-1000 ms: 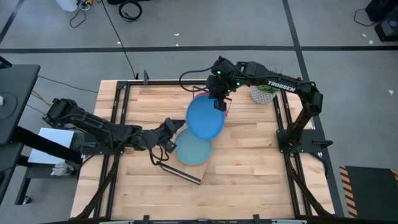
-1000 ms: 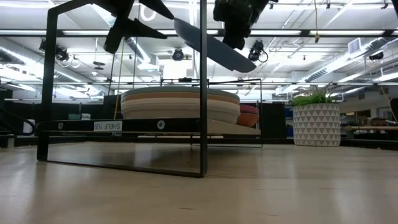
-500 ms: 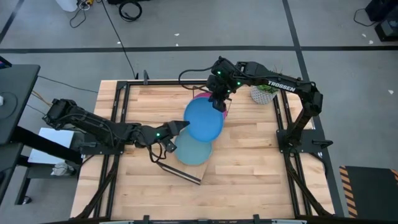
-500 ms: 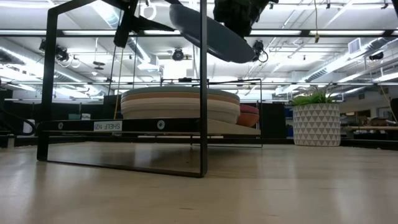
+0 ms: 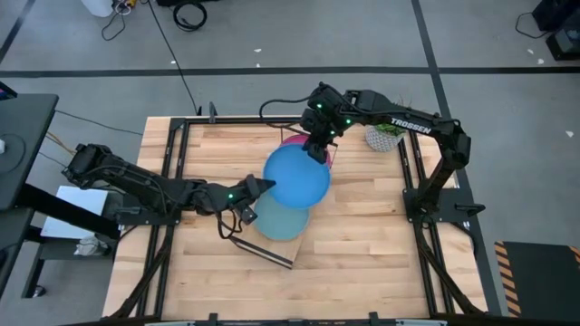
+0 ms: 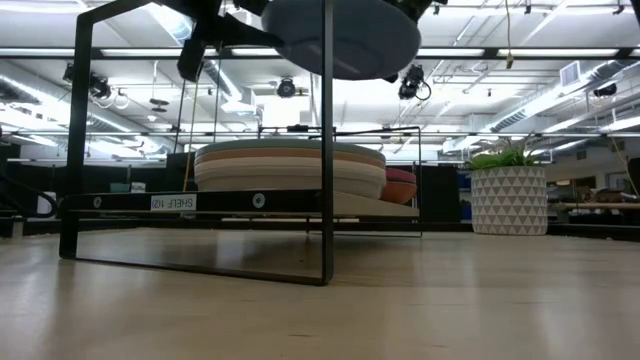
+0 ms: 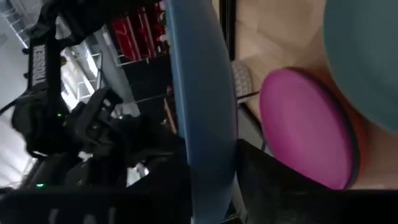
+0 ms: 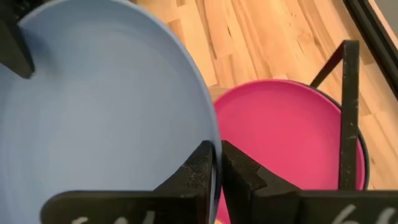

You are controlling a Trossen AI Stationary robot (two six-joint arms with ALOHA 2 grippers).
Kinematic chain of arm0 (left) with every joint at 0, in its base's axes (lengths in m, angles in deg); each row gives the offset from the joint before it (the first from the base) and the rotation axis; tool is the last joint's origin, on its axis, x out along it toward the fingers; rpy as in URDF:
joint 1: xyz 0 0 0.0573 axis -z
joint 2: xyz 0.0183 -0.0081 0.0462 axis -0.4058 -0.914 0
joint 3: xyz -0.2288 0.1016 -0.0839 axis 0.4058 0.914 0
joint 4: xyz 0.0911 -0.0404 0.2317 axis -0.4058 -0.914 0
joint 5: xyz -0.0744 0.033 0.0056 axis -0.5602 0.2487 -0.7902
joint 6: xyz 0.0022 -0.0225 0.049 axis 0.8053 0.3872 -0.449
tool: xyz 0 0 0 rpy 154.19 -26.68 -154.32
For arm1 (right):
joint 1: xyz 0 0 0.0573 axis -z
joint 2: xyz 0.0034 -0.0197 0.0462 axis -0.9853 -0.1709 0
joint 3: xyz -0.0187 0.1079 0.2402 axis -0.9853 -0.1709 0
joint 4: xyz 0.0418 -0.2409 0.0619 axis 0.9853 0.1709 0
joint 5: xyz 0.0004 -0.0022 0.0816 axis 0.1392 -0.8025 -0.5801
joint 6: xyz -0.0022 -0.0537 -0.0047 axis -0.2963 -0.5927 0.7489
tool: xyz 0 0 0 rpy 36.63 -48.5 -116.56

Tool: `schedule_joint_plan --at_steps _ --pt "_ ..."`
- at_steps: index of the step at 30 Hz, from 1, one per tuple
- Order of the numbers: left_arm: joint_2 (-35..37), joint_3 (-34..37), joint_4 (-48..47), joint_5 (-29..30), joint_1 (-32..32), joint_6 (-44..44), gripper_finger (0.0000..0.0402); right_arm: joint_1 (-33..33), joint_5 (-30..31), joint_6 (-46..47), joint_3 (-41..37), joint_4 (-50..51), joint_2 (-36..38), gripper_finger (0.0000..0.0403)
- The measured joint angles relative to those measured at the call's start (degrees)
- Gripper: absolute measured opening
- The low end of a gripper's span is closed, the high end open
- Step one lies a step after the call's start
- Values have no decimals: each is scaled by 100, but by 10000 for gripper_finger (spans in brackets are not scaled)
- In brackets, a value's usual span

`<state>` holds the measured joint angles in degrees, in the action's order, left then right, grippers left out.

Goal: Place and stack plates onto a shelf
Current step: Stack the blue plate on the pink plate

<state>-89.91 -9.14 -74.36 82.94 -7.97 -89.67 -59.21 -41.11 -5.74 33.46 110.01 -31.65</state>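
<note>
The bright blue plate [image 5: 297, 177] hangs in the air over the shelf [image 6: 180, 202], close to level, with both grippers on its rim. My right gripper [image 5: 314, 150] is shut on its far edge and my left gripper [image 5: 262, 185] on its left edge. Under it a light blue plate [image 5: 281, 219] tops a stack [image 6: 290, 165] that rests on the shelf board. A pink plate [image 8: 292, 143] lies on top of a second, lower pile toward the far side, within the black wire frame [image 8: 348, 106]. The low view shows the held plate [image 6: 340, 35] from below. My left gripper has the bright blue plate's left rim [image 7: 211, 180] pinched between its two fingers, one on each face, coming level from the table's left. The plate is lifted clear. My right gripper pinches the plate's far rim [image 8: 213, 163] between its fingertips [image 8: 199, 171], reaching from the far side and slanting down. The plate extends away from the fingers, clear of the stack.
A white patterned plant pot [image 5: 382, 136] stands at the table's far right corner. The shelf's black frame posts [image 6: 327, 140] rise around the stacks. Bare slatted tabletop [image 5: 362, 235] lies near and right of the shelf.
The bright blue plate has tipped from a steep tilt to nearly level and shifted a little toward the table's left. My left gripper has moved right toward the plate and reached its left rim. My right gripper has kept its hold on the far rim and turned with the plate.
</note>
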Motion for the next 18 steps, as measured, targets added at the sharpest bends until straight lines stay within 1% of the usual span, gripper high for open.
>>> schedule_joint_plan --at_steps 6,8,13,18 --pt "2 -2 -248 -98 -2 342 102 59 1 -46 14 -193 60 39" --pt "2 -2 -300 -119 -2 479 102 98 49 -74 131 -173 63 39" --pt "2 -2 -336 -150 0 878 102 160 285 -202 735 -187 96 40" --pt "6 -2 -631 -372 -4 1553 102 152 816 -259 1468 12 96 40"
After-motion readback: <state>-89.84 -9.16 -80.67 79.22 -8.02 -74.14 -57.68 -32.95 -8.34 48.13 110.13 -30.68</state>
